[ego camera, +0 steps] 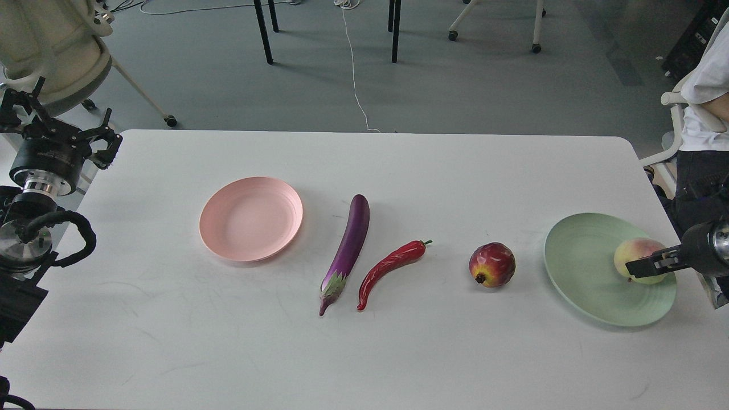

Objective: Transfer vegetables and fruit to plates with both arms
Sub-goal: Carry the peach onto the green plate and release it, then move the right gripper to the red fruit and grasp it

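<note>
The peach (638,257) sat on the green plate (592,285), my right gripper (641,267) across it; whether the fingers gripped or had let go, I could not tell. Chili (390,272), eggplant (348,250) and pomegranate (492,264) lay between the plates, untouched. The pink plate (251,218) was bare. My left gripper (85,142) hung at the table's far left edge, fingers spread, empty. Next I judged the pomegranate needed fetching.

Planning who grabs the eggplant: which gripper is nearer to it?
Right, narrowly. The left gripper hovers off the table's far-left edge; the right gripper is at the peach on the green plate.

No legible text — none anywhere
</note>
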